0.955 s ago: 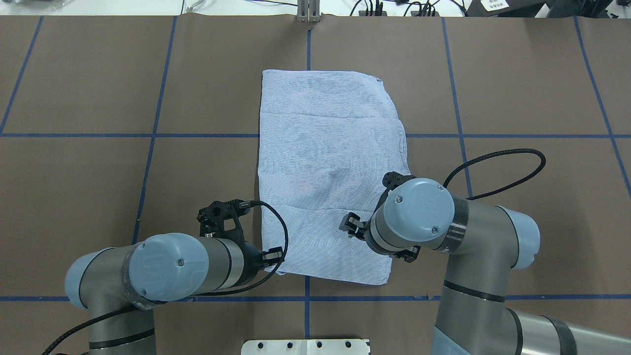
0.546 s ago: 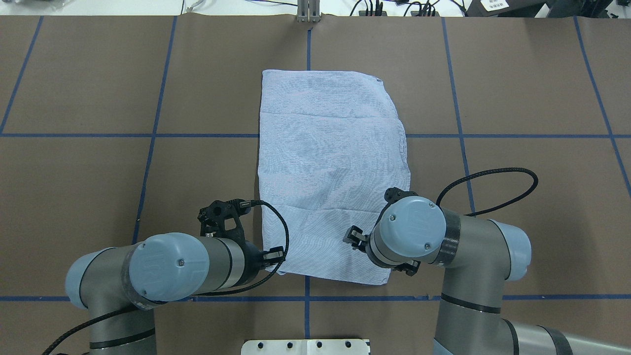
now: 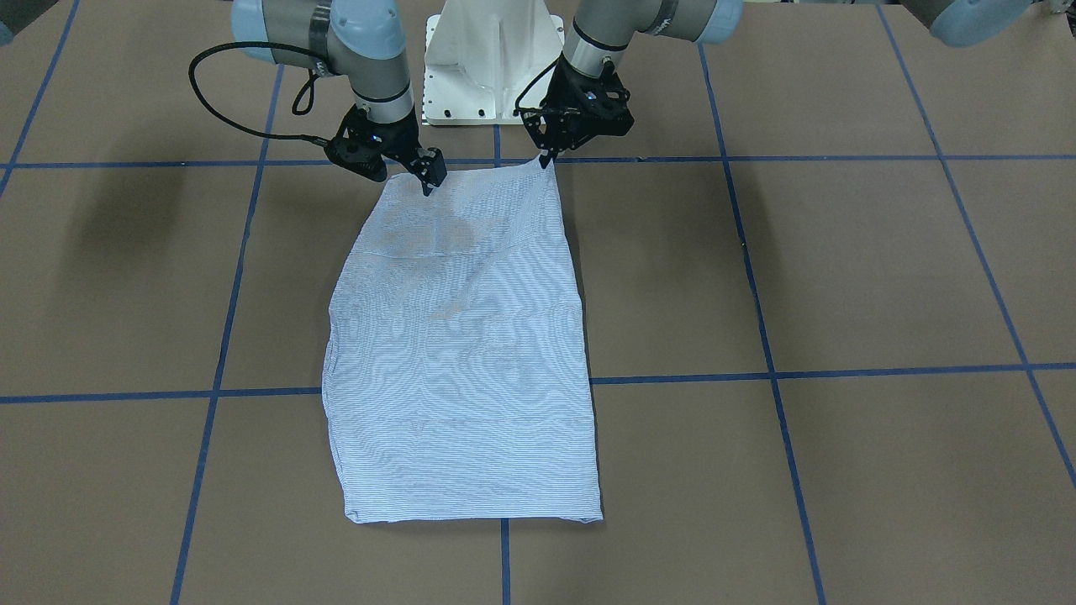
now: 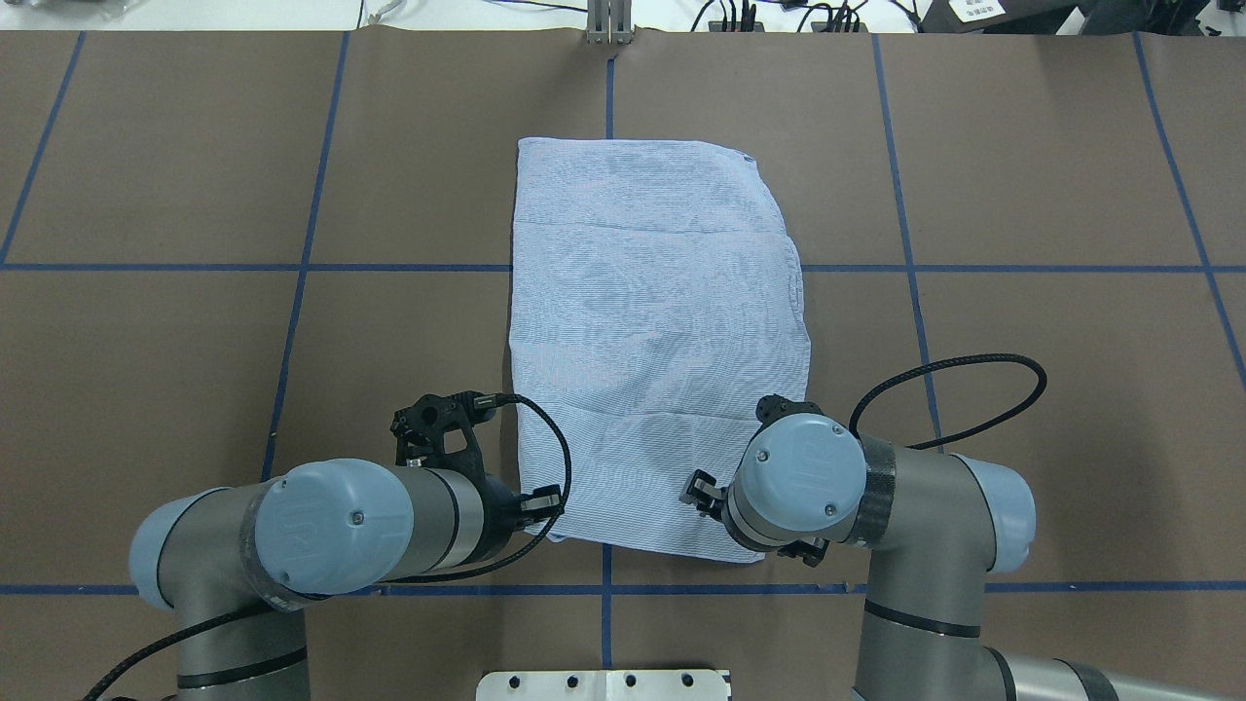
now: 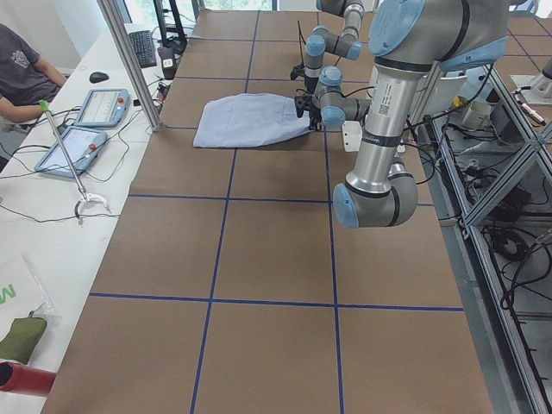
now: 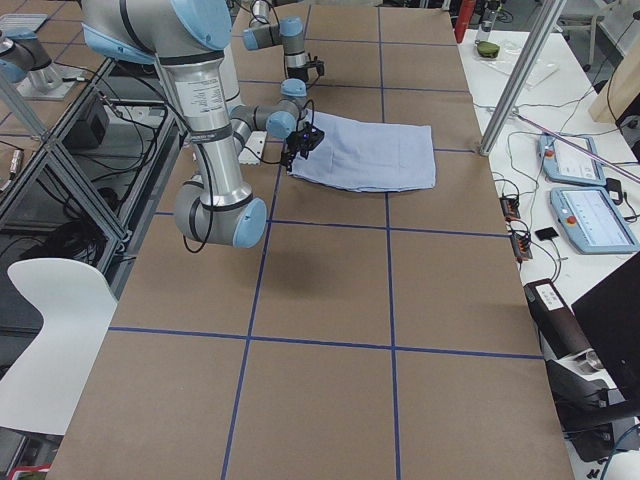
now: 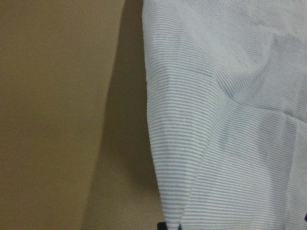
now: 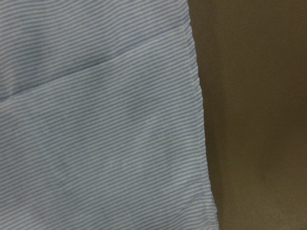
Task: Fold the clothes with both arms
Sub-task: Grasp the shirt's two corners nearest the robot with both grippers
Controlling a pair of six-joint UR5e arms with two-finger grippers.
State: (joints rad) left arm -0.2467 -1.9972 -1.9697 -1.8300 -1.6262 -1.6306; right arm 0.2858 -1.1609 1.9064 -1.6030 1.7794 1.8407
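Note:
The clothes are one light blue striped shirt [image 4: 652, 341] folded to a long rectangle and lying flat on the brown table [image 3: 841, 277]. My left gripper [image 3: 545, 161] is shut on the shirt's near left corner, which is pulled up into a small peak [image 7: 172, 218]. My right gripper [image 3: 426, 183] hangs open just above the shirt, close to its near right corner. In the overhead view the right wrist hides most of that gripper [image 4: 699, 487]. The right wrist view shows only striped cloth [image 8: 96, 134] and its side edge, with no fingertips.
Blue tape lines [image 4: 302, 268] divide the table into squares. The white pedestal base [image 3: 492, 59] stands just behind the shirt's near edge. A black cable [image 4: 973, 370] loops out from the right wrist. Tablets [image 5: 99, 108] and a seated person [image 5: 21, 69] are beyond the far edge.
The right arm has drawn back toward the robot along the shirt's right side, nearer its near right corner. The left arm and the shirt have not moved.

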